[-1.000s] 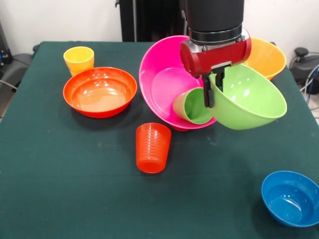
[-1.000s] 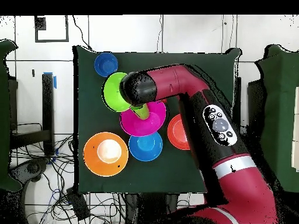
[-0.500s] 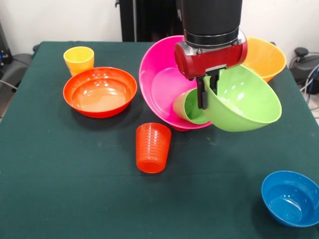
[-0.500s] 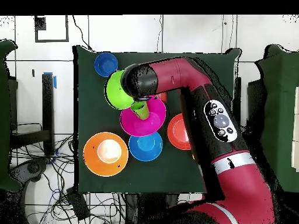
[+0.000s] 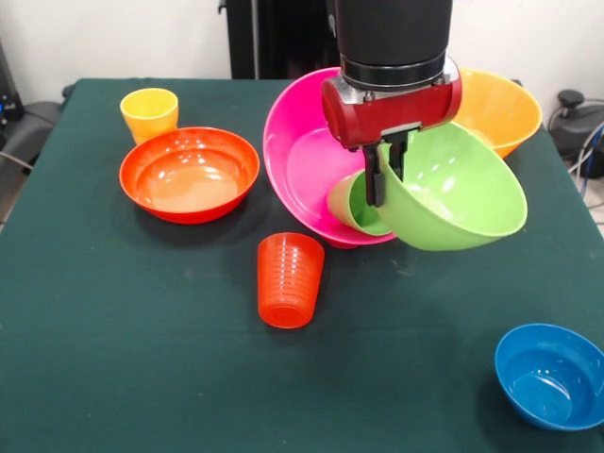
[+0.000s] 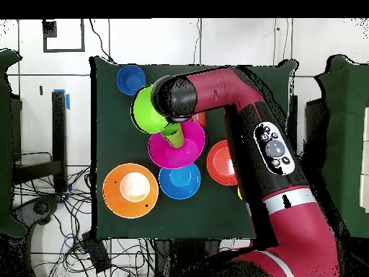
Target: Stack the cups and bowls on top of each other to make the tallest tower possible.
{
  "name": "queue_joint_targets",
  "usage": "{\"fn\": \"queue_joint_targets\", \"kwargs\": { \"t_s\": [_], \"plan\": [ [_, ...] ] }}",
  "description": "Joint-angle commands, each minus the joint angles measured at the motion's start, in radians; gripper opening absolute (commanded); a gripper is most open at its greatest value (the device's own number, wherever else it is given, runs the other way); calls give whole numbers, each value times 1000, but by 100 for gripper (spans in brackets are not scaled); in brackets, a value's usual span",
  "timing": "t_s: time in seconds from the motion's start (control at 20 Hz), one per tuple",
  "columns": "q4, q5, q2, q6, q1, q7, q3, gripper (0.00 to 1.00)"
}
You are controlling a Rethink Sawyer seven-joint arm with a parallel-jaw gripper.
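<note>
While I hold the lime green bowl (image 5: pixel 451 189) up off the table, my gripper (image 5: pixel 385 177) pinches its rim, one finger inside and one outside. From the front, I use the big pink bowl (image 5: pixel 311 156) as my landmark. It stands tipped up on its side, and the light green cup (image 5: pixel 363 203) lies on its side at the pink bowl's low edge. My lime bowl hangs just beside it, touching or almost touching that cup; I cannot tell which. The yellow-orange bowl (image 5: pixel 500 106) peeks out behind the pink bowl. The red-orange bowl (image 5: pixel 189 174) sits close beside it, the yellow cup (image 5: pixel 149 111) sits well apart from it, the ribbed orange cup (image 5: pixel 290 280) stands near its front, and a blue bowl (image 5: pixel 549 376) sits far off by the table corner. I think the tower is hardly begun; nearly all pieces sit alone. From above, the pink bowl (image 6: pixel 189 148) touches another blue bowl (image 6: pixel 179 182), which the front view hides. My arm (image 6: pixel 238 94) covers part of the ribbed cup and part of the lime bowl (image 6: pixel 145 112), and my fingers cannot be seen there. I see no small magenta bowl anywhere.
</note>
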Motion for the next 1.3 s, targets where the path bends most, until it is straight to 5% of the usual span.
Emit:
{"fn": "queue_joint_targets", "kwargs": {
  "t_s": [0.05,1.3],
  "plan": [
    [-29,-78,59,90,-2,-220,-45,0],
    [46,-66,73,67,-89,-360,47,0]
  ]
}}
